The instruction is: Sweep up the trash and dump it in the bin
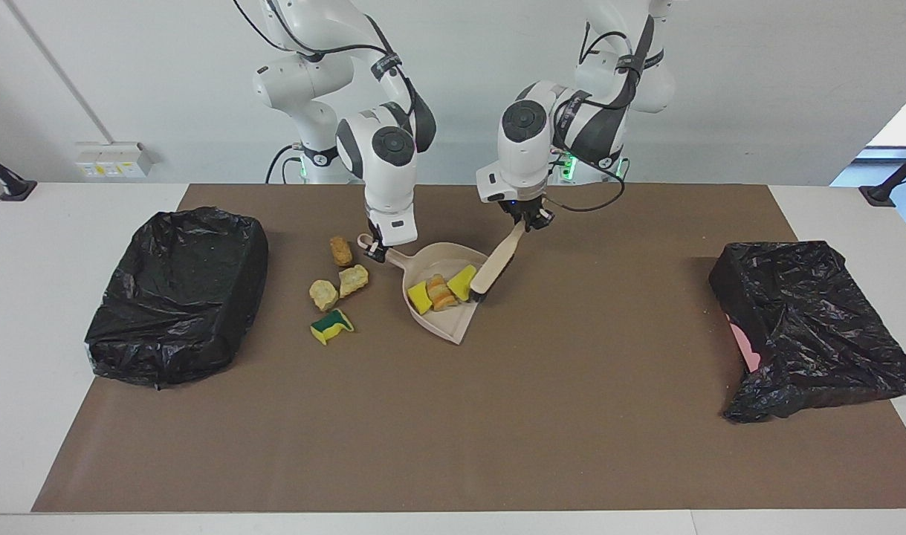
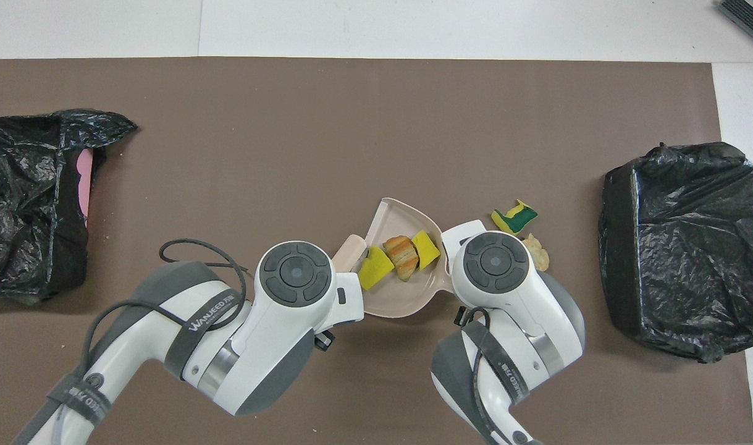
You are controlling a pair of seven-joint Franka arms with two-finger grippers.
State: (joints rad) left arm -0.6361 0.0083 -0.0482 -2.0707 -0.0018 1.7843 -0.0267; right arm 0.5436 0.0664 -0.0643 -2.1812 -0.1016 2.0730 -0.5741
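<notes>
Trash (image 1: 441, 292) sits in two bunches on the brown mat (image 1: 453, 431), near the desk edge where my arms stand. At my right arm's end of the desk is a black-bagged bin (image 1: 178, 293). Next come four loose bits: a brown lump (image 1: 340, 251), two tan lumps (image 1: 354, 280) and a yellow-and-green sponge (image 1: 331, 325). From above, my own wrist hides most of them. Only the sponge and a bit of one tan lump peek out.

My right claw (image 1: 374, 251) is pinching the dustpan (image 1: 445, 327) by its handle, and from above I cannot see that grip. In the pan lie two yellow sponge chunks (image 1: 418, 297) with a stripy bread lump between them. The brush (image 1: 497, 261) leans with its dark tip at the pan's side, by one chunk. My left claw (image 1: 531, 221) is pinched tight on the brush's top end, over the mat.

At my left arm's end is a second bin (image 1: 809, 327) under a crumpled bag, with a little pink showing.
</notes>
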